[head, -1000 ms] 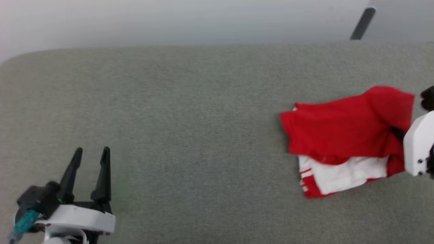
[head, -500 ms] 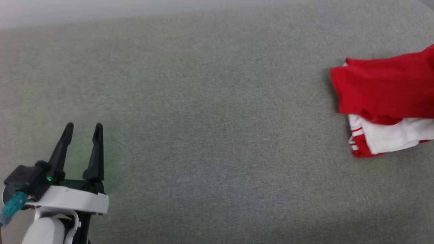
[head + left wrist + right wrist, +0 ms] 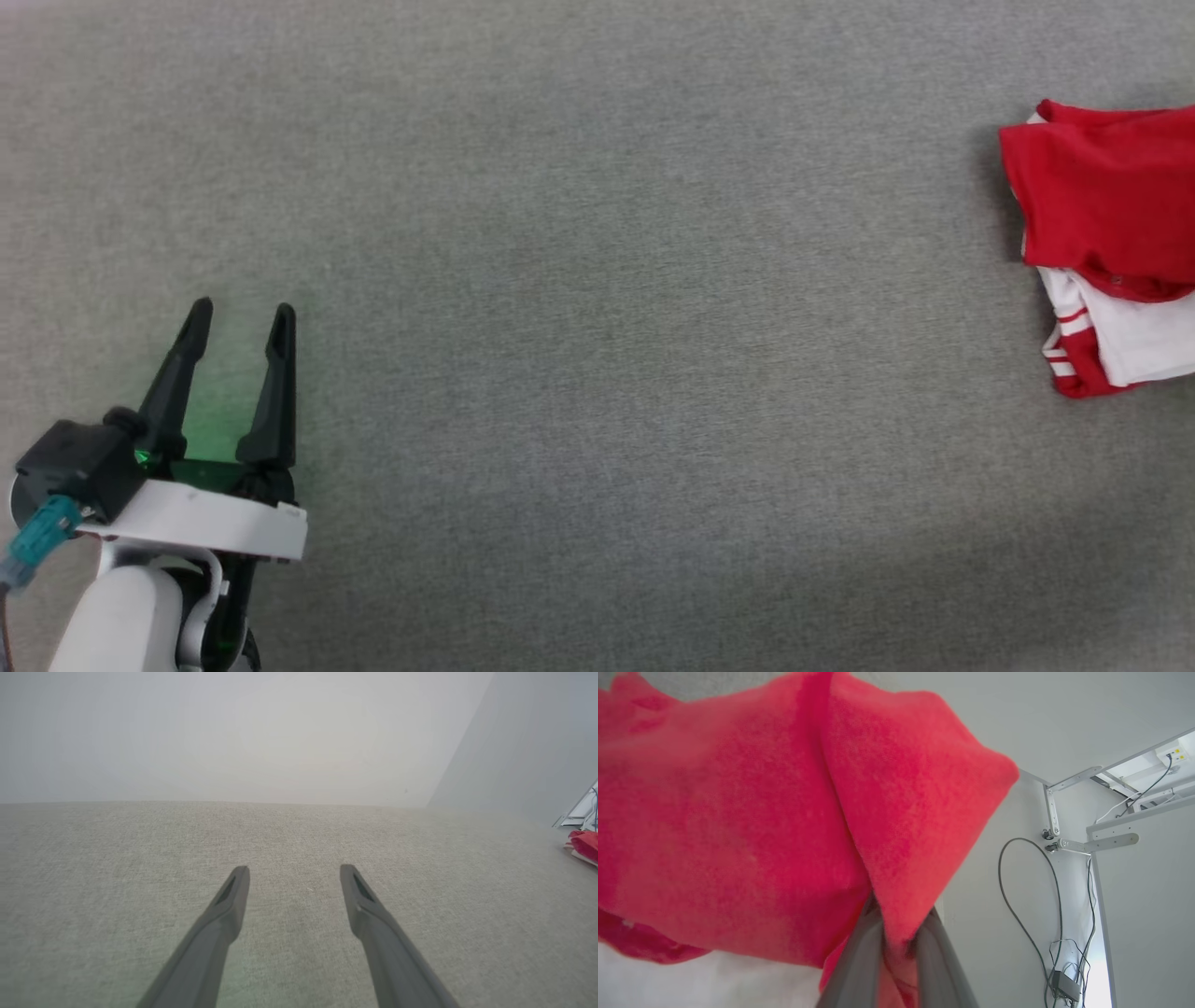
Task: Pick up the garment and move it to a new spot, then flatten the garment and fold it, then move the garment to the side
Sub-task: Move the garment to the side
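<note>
Panned left and down over the last second, judging by the head view; lost the worktop's far rim from it and pushed the garment out to its right edge. Cannot put that shift down to the cloth itself.

Bunched at the far right of the grey worktop, red folds over a white panel with striped trim, partly cut off by the frame. Resting or part-lifted: cannot tell. From the right wrist, pinched in a narrow fold between the right fingers, with the right jaws nearly shut on it and red cloth billowing close over the lens. Left jaws spread wide and empty, low over bare worktop, well apart from the garment.

Probably the last step: shifting the bundle aside.

Risks, as guesses:
- Holding by one thin pinch of soft cloth: likely to slip out under the weight of the rest if lifted or dragged fast.
- Gripping perhaps a single layer: may pull the fold open, or trail and rumple the white panel.
- Working at the edge of the head view, wrist lens smothered in red: hard to check where the bundle lands or how near the worktop's side.
- Keeping the left jaws so far off: no second hold ready to steady anything.
</note>
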Available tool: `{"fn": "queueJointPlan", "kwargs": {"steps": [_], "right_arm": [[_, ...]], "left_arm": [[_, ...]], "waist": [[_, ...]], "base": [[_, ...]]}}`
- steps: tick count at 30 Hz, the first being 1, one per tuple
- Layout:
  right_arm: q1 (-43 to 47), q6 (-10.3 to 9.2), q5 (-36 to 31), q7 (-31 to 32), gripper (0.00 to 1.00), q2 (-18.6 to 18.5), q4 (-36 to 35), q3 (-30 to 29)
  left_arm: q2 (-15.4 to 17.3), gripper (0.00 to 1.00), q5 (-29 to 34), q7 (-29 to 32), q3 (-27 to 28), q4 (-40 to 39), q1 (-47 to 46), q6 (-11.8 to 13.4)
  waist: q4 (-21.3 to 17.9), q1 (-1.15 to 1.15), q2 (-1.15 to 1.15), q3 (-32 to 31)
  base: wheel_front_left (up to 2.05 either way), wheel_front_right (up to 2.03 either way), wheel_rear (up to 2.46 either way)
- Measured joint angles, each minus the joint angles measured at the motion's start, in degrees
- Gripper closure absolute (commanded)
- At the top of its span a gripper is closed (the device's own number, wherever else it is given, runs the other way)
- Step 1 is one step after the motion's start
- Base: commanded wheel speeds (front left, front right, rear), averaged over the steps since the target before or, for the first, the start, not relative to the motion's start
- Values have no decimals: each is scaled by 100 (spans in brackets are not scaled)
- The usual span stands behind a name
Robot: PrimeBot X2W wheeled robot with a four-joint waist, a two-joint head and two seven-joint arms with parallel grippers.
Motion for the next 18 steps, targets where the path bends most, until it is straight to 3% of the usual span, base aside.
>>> {"fn": "queueJointPlan", "kwargs": {"steps": [1, 3, 6, 8, 9, 18], "right_arm": [[-50, 0, -25, -83, 97, 40, 140, 5], [-141, 0, -78, -249, 66, 119, 397, 21], [-262, 0, -131, -445, 54, 235, 730, 66], [-338, 0, -179, -590, 10, 294, 879, 113], [-391, 0, -186, -652, 0, 314, 957, 116], [-541, 0, -181, -1088, 0, 449, 1430, 280]], "left_arm": [[1, 0, -1, -1, -16, 2, -17, -1], [0, 0, -8, -1, -38, 26, -35, -3], [-9, 0, -18, -1, -60, 58, -40, -3], [-10, 0, -19, -1, -63, 81, -40, -3], [-14, 0, -26, -1, -58, 85, -39, -2], [-74, 0, -51, -1, 42, 180, 152, 22]], "waist": [[26, 0, 0, 7], [80, 0, 0, 14], [164, 0, 0, -9], [203, 0, 0, -48], [221, 0, 0, -75], [332, 0, 0, -489]], "base": [[0, 0, 0], [0, 0, 0], [0, 0, 0], [0, 0, 0], [0, 0, 0], [0, 0, 0]]}}
